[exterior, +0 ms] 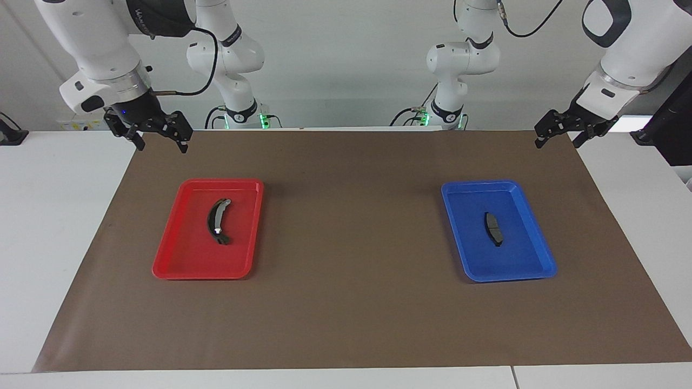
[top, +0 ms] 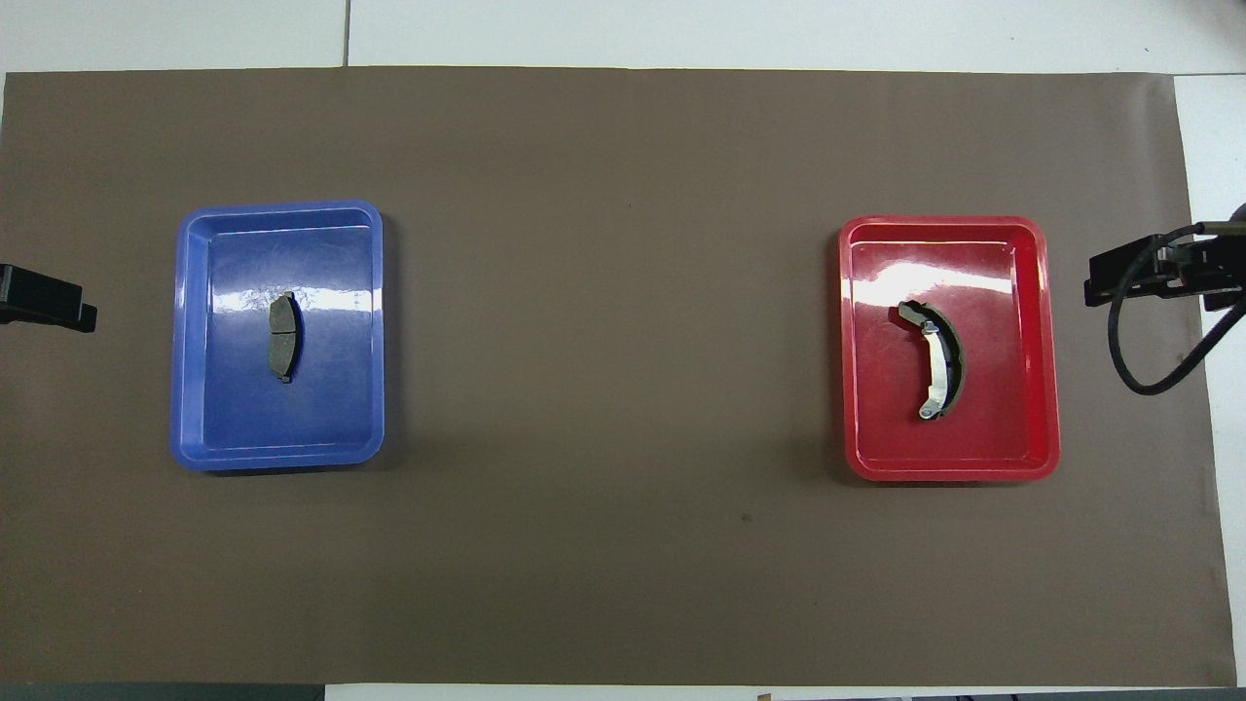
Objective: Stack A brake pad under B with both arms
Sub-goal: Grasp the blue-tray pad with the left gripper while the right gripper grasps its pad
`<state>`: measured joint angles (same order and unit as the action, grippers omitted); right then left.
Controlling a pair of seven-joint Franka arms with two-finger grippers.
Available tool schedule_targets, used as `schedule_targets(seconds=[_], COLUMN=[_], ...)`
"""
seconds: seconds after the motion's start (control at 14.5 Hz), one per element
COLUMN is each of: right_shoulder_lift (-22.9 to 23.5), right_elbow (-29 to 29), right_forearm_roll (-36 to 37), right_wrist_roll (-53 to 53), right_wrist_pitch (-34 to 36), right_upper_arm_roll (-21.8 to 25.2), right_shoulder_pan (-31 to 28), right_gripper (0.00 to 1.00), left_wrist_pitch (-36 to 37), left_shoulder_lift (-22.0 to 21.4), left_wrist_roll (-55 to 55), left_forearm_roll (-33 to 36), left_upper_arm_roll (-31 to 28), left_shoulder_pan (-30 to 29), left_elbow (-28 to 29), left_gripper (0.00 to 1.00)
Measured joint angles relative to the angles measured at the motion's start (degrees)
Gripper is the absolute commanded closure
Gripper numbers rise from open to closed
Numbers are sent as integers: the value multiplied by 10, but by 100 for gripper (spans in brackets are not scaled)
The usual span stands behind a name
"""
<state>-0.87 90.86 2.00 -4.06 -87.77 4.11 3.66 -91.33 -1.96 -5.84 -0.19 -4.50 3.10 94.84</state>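
Here, stubby matte A brake pad [exterior: 492, 228], glossy blue tray [exterior: 519, 270]

Red tray [exterior: 178, 259] sat at 9 o'clock on brown mat [exterior: 351, 216], blue tray [exterior: 532, 267] at 3, well apart.

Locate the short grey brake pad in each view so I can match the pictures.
Facing view: the short grey brake pad lies in the blue tray, at the picture's right.
Overhead view: the same pad lies in the blue tray, at the picture's left.
Shared landmark: the blue tray, toward the left arm's end.
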Motion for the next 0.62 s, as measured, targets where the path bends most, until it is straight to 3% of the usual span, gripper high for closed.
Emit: schedule_targets(seconds=[0.41,0.62], right_shoulder_lift=[0,-3], right_elbow=[3,29], right_forearm_roll=[0,-5], right_wrist_roll=[0,0], right_wrist_pitch=[-1,-48], right_upper_arm_roll=[0,0], right_shoulder_pan=[0,0], right_gripper=[0,0], left_wrist_pitch=[-243,-341], left_shoulder_lift=[-13,7], left_wrist_roll=[0,-1], left_forearm_roll=[0,0], left_upper_arm_roll=[1,5], left_shoulder_pan=[1,4], left_elbow=[194,272], left_gripper=[1,2])
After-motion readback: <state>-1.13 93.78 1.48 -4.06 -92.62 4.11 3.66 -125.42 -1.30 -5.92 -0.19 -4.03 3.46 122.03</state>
